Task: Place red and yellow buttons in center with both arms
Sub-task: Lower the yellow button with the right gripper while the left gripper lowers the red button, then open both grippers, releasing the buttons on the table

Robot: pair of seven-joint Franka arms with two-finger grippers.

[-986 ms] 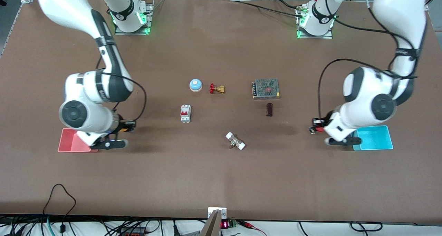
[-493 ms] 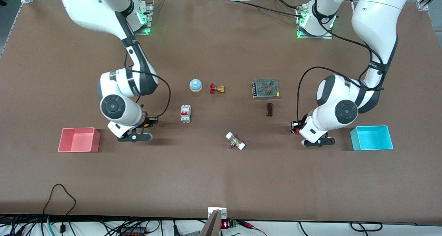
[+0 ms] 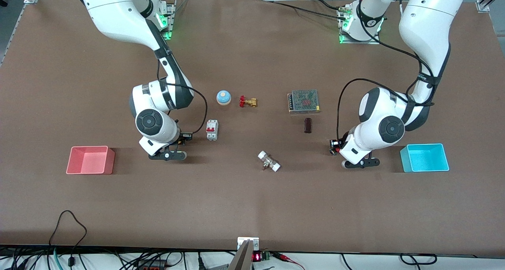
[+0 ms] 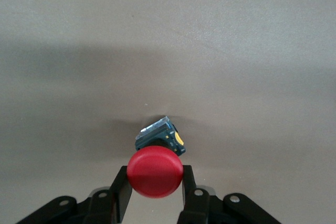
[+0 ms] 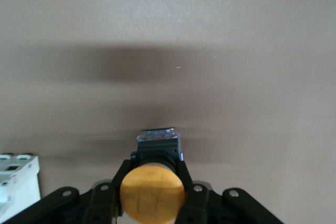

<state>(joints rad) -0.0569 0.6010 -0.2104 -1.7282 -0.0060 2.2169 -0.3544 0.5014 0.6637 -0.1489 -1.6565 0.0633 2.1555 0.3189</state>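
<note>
Your brown table (image 3: 252, 207) fills the frame. Right gripper (image 5: 152, 195), left of center over bare table beside the white breaker (image 3: 212, 130), is clamped on the yellow button (image 5: 152, 187). Left gripper (image 4: 154, 190), right of center near the cyan tray (image 3: 442, 161), is pinching the red button (image 4: 155, 171).

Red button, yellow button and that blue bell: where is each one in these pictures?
Red button (image 4: 155, 171): left wrist view, on its round cap.
Yellow button (image 5: 152, 193): right wrist view, on its round cap.
Blue bell (image 3: 223, 97): front view, on its dome.
</note>
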